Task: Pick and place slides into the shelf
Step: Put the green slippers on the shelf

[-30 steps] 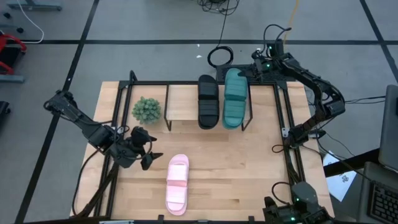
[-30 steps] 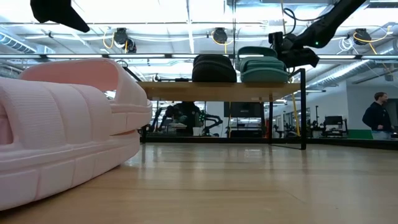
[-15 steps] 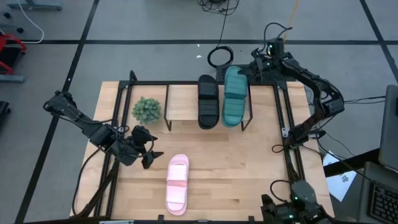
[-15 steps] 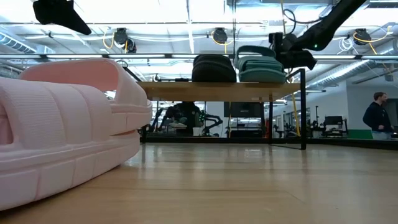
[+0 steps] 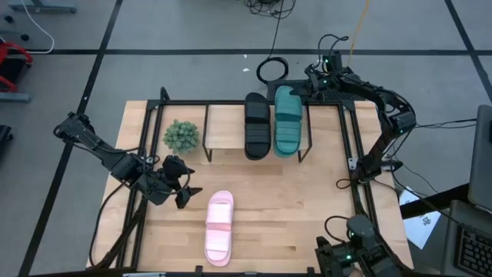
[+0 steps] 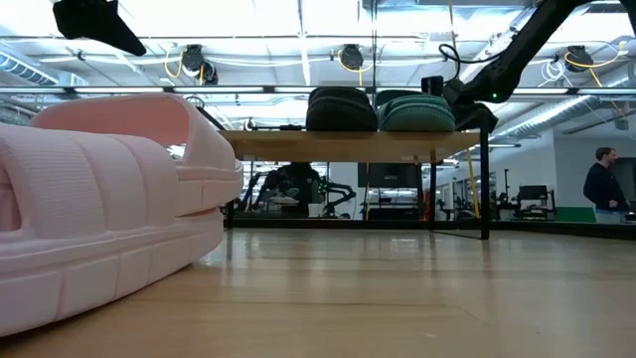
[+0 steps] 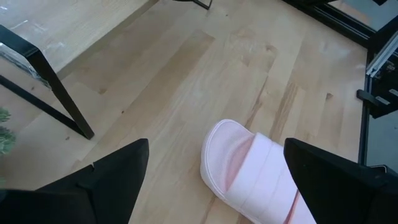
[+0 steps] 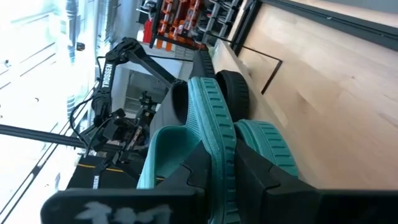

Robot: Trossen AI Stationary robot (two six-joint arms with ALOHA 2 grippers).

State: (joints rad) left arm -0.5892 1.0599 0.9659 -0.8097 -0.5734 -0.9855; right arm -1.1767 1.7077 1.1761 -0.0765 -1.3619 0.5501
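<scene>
Here the right gripper (image 5: 301,89) is clamped on the far rim of the teal green slide (image 5: 288,121), its dark fingers (image 8: 205,168) pinching the raised edge, as the right wrist view shows. That slide lies lengthwise on the shelf (image 5: 227,123), reaching from the gripper toward the near edge of the surface (image 5: 307,200). Right beside it, on the side away from the right arm, the black slide (image 5: 257,125) also lies on the shelf, parallel to it and touching or nearly so. In the low view both rest on the plank (image 6: 338,145), the teal one (image 6: 415,112) beneath the gripper (image 6: 459,94).

The left gripper (image 5: 181,187) hovers with its fingers (image 7: 102,183) spread wide and nothing between them. The pale pink slide (image 5: 219,228) lies flat on the surface just beyond those open fingers, near but not touched; its closest end shows between them in the left wrist view (image 7: 249,171). A small green plant (image 5: 181,136) stands behind the left gripper, next to the shelf.
</scene>
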